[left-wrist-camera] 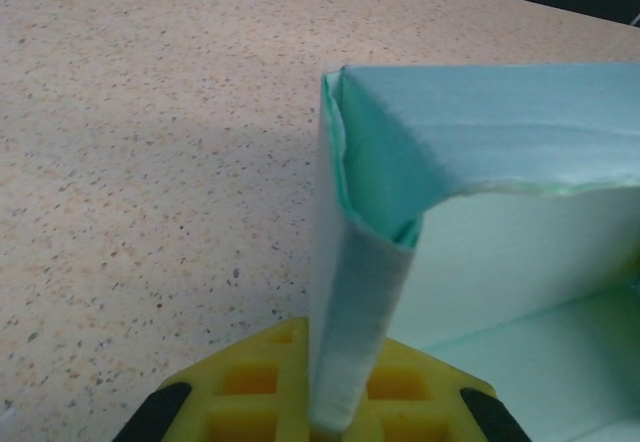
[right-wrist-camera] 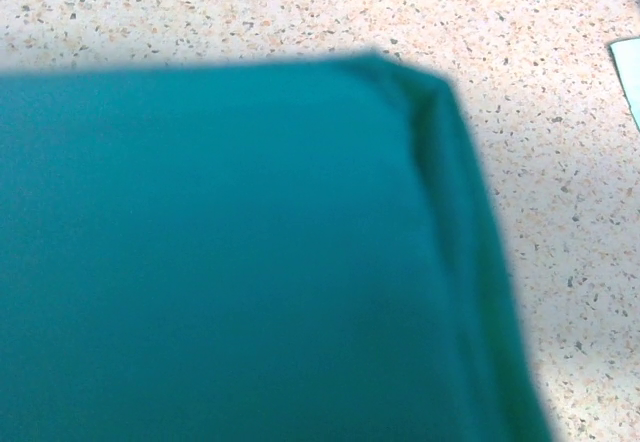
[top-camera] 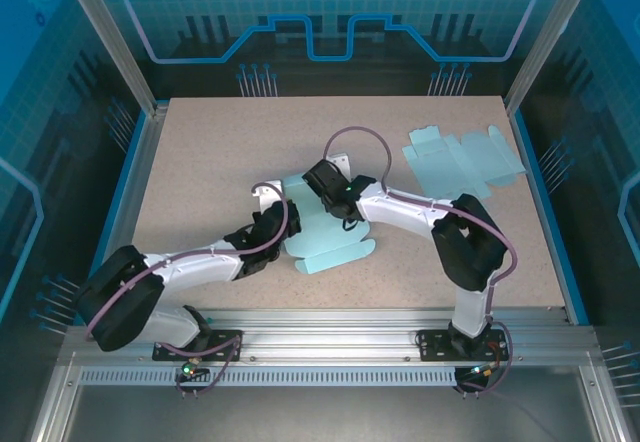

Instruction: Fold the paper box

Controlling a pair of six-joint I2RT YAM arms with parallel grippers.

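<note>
Left gripper (left-wrist-camera: 335, 407) pinches the paper box (left-wrist-camera: 500, 132) by a raised wall — right gripper (top-camera: 338, 197) clenched at its rear.

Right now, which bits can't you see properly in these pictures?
Right wrist view: the paper box sits so close that it blurs; its folds cannot be read.
Top view: the right gripper has its fingertips hidden under its own wrist, so its grip is unclear.
Left wrist view: the left gripper is cut off by the bottom edge.
Top view: the flat box blank is too small to show creases sharply.
</note>
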